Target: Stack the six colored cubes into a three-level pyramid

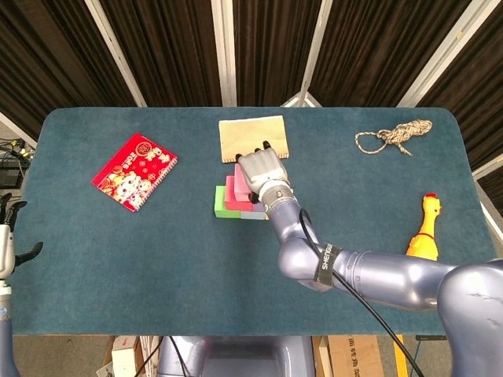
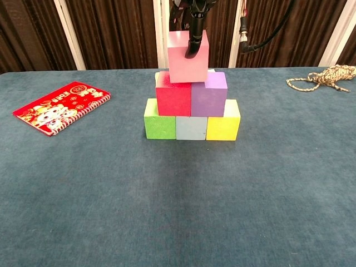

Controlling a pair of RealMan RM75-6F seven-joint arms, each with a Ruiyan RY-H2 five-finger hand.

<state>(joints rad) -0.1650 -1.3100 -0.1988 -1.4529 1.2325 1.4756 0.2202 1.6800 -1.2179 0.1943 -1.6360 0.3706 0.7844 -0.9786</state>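
Pink cube (image 2: 188, 56) sits in my right hand (image 1: 259, 170), my dark fingers (image 2: 193, 47) gripping it from above, one of them running down its front face. It is over the second level of the pyramid, above the seam between the red cube (image 2: 173, 93) and the purple cube (image 2: 209, 93); its lower edge looks to meet their tops, though I cannot tell if its weight is fully on them. Those two stand side by side, touching, on a bottom row of green cube (image 2: 160, 119), light blue cube (image 2: 191, 127) and yellow cube (image 2: 223, 121), all three pressed together near the middle of the table (image 2: 178, 211).

From the head view my right arm reaches in from the lower right and my hand covers most of the stack. My left hand (image 1: 8, 236) shows only at the far left edge, off the table, fingers apart and holding nothing.

A red notebook (image 1: 134, 171) lies on the left, well apart from the cubes. A tan pad (image 1: 251, 136) lies just behind the stack. A coil of rope (image 1: 393, 136) rests at the far right, and a yellow rubber chicken (image 1: 425, 226) lies near the right edge
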